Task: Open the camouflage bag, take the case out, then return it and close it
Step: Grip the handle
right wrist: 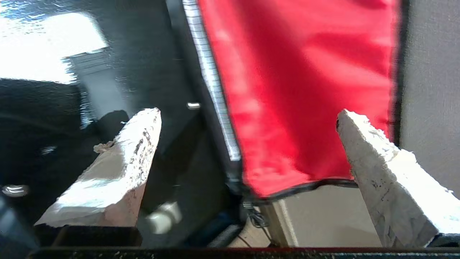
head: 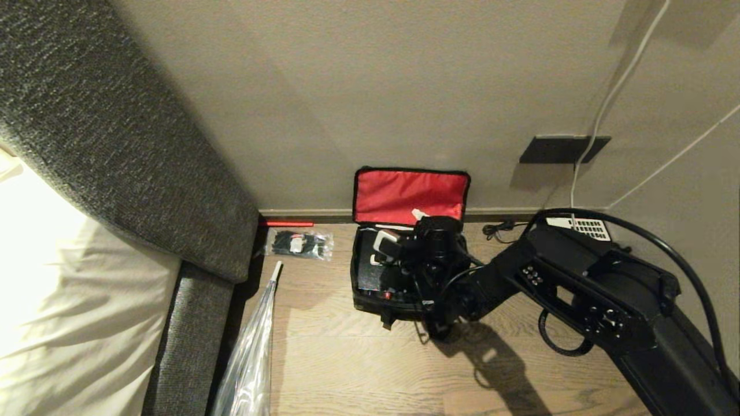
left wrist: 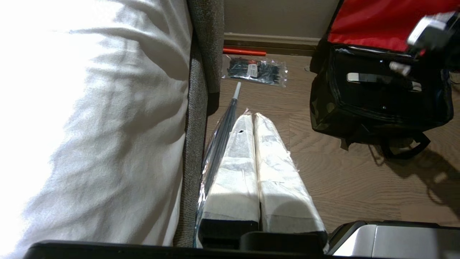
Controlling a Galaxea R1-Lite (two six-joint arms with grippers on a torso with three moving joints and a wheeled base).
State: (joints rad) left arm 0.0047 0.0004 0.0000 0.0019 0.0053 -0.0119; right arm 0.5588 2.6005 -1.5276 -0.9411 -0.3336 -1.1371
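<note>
The camouflage bag stands on the wood floor against the wall, its lid up with the red lining facing me. Inside lies the black case with a grey strip on top. My right gripper hovers over the back of the bag's opening, open, and holds nothing. In the right wrist view the right gripper straddles the lid's hinge edge, one fingertip over the dark inside, the other in front of the red lining. My left gripper is parked low beside the bed, shut and empty.
A bed with a white sheet and a grey upholstered frame fills the left. A clear packet of black items, a wrapped umbrella and a red stick lie left of the bag. A black telephone and cables sit to the right.
</note>
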